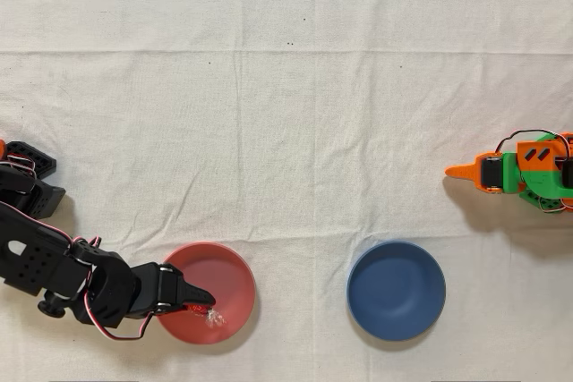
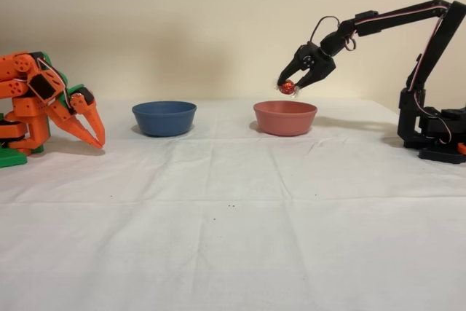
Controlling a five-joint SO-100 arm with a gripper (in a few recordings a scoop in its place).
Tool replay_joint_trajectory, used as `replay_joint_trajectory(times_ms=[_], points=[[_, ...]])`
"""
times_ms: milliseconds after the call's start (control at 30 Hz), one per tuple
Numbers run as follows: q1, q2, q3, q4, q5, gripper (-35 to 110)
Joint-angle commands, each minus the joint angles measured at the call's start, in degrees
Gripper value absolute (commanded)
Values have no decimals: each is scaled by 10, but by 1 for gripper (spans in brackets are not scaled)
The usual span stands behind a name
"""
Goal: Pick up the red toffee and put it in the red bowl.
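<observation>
The red toffee [image 2: 288, 88] is seen as a small round ball of shiny red foil, catching the light in the fixed view, and it is held up in the air just above the rim of the red bowl [image 2: 285, 119], clear of the bowl itself. In the overhead view the toffee [image 1: 199, 309] is shown as a red glint with a clear, crinkled wrapper end trailing beside it, set over the lower left part of the red bowl [image 1: 224, 266]. It is gripped by the black arm's gripper [image 2: 290, 85], whose jaws are clenched on the foil from both sides and angled downward. The bowl is seen as round, shallow and matte salmon-red, plain inside, and nothing can be made out lying on its floor. The black arm [image 2: 408, 16] is stretched out high from its base at the right of the fixed view. A dark blue bowl [image 2: 164, 117] of like size is set well apart from the red one on the white cloth-covered surface [image 2: 233, 238]. Beyond it, the idle orange arm [image 2: 44, 103] is parked with its tips pointed down.
</observation>
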Motion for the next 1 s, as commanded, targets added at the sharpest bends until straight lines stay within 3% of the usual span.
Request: replay_joint_trajectory(times_ms=[0,500,967], points=[[4,7,-9,-14,-9,12],[-3,-13,-15,-22,-7,30],[-5,-17,-36,-10,-8,28]])
